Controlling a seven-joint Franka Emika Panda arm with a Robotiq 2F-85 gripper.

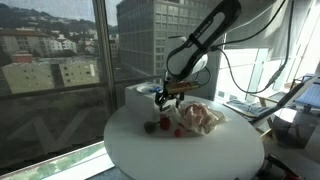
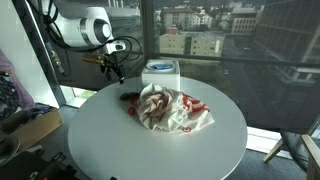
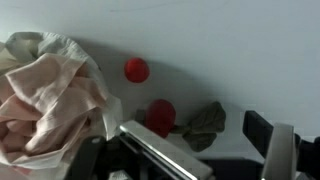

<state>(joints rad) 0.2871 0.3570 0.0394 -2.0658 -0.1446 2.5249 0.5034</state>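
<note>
Gripper (image 1: 166, 100), nearest item in the wrist view: two fingers stand well apart at the bottom edge, wide open, nothing between them. It hangs above the bench (image 3: 250, 60), touching nothing.

Near red ball (image 3: 160, 115): small and round, on the bench just beyond the finger gap.

Dark green leaves (image 3: 207, 120): joined by a stem to the near red ball; what they are made of cannot be told.

Far red ball (image 3: 136, 69): same kind, lying alone farther out, apart from the other two.

Cloth (image 3: 50, 100): pale pink, in a white plastic bag with red print, bunched in a heap beside the small pieces, resting on the bench.

White box (image 1: 145, 92): upright at the far rim of the bench in both exterior views, behind the gripper.

Arm (image 1: 205, 35): black and white, arched over from the side.

Window (image 2: 250, 40): city buildings beyond.

Status, by judgement: nothing grasped or lifted. Both balls, leaves and cloth lie loose on the bench. The gripper is placed over the small pieces, with the descent and closing not yet done.
</note>
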